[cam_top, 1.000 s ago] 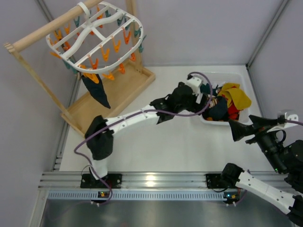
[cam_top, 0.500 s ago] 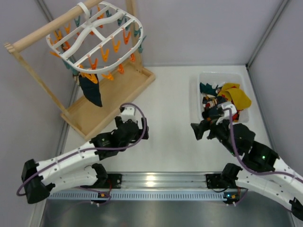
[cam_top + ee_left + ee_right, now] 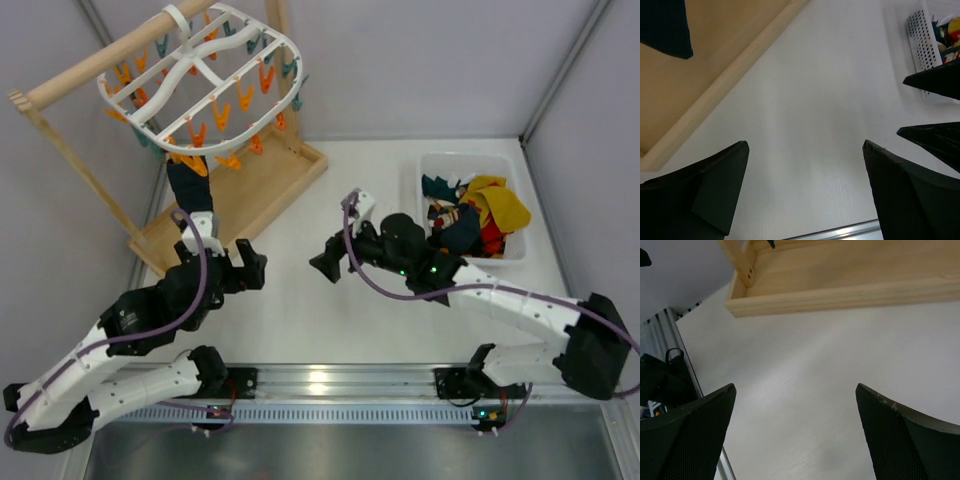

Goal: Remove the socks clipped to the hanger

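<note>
Arms have swung off the bin (image 3: 470, 157), left gripper (image 3: 247, 270) and right gripper (image 3: 325, 268) spread wide, empty; one dark sock (image 3: 185, 186) remains on the hanger (image 3: 178, 66).

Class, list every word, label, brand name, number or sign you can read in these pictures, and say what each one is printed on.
No readable text in any view.
The hanger, the wooden stand, the white bin and the socks show no print or label.
The small lights by the arm bases on the rail are only lights; no characters can be made out.
</note>
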Available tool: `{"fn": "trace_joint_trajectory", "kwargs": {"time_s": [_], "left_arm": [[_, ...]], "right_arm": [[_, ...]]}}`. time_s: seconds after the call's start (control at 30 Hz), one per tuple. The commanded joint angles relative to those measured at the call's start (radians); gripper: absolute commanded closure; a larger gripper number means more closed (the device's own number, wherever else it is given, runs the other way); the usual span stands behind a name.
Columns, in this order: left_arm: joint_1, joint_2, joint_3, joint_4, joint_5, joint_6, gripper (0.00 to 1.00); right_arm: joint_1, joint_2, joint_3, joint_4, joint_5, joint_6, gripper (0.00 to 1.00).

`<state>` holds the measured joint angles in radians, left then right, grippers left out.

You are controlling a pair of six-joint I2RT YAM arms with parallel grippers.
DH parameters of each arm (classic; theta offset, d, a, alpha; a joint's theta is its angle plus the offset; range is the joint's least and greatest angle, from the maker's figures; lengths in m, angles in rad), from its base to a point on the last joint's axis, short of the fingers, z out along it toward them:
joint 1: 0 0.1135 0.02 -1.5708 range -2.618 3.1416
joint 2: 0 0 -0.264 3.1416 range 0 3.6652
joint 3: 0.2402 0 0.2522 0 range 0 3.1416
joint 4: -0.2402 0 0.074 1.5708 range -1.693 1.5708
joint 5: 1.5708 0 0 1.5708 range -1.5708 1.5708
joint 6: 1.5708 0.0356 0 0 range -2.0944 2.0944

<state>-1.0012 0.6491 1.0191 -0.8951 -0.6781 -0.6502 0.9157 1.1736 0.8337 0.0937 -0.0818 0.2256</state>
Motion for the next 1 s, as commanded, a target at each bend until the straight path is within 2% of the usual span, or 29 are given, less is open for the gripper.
{"fn": "trace_joint_trajectory", "kwargs": {"time_s": [0.0, 0.17, 0.27, 0.5, 0.6, 0.7, 0.8, 0.83, 0.87, 0.97], "left_arm": [[0.001, -0.023, 0.085, -0.065, -0.107, 0.161, 0.01], [0.0, -0.127, 0.142, -0.054, -0.271, 0.129, 0.01], [-0.001, -0.14, 0.141, -0.042, -0.374, 0.148, 0.01], [-0.001, -0.094, 0.105, -0.019, -0.428, 0.164, 0.01], [-0.001, -0.091, 0.067, -0.011, -0.471, 0.129, 0.01], [0.009, -0.106, 0.038, -0.013, -0.449, 0.112, 0.01], [0.025, -0.141, 0.01, -0.011, -0.469, 0.11, 0.01], [0.027, -0.152, 0.003, -0.013, -0.471, 0.106, 0.01], [0.029, -0.176, 0.001, -0.013, -0.475, 0.097, 0.01], [0.038, -0.219, -0.008, -0.011, -0.485, 0.084, 0.01]], "right_arm": [[-0.009, 0.161, 0.178, 0.219, -0.197, -0.061, 0.01], [-0.012, 0.443, 0.441, 0.241, -0.275, -0.103, 0.01], [-0.011, 0.61, 0.596, 0.29, -0.335, -0.072, 0.0], [-0.001, 0.938, 0.968, 0.405, -0.424, 0.017, 0.01], [0.015, 1.067, 1.127, 0.384, -0.452, 0.02, 0.01], [0.038, 1.178, 1.269, 0.333, -0.464, 0.008, 0.02], [0.049, 1.239, 1.295, 0.389, -0.44, 0.006, 0.09], [0.049, 1.261, 1.294, 0.418, -0.399, 0.017, 0.23], [0.048, 1.273, 1.295, 0.448, -0.389, 0.026, 0.28], [0.043, 1.343, 1.376, 0.492, -0.391, 0.061, 0.3]]}}
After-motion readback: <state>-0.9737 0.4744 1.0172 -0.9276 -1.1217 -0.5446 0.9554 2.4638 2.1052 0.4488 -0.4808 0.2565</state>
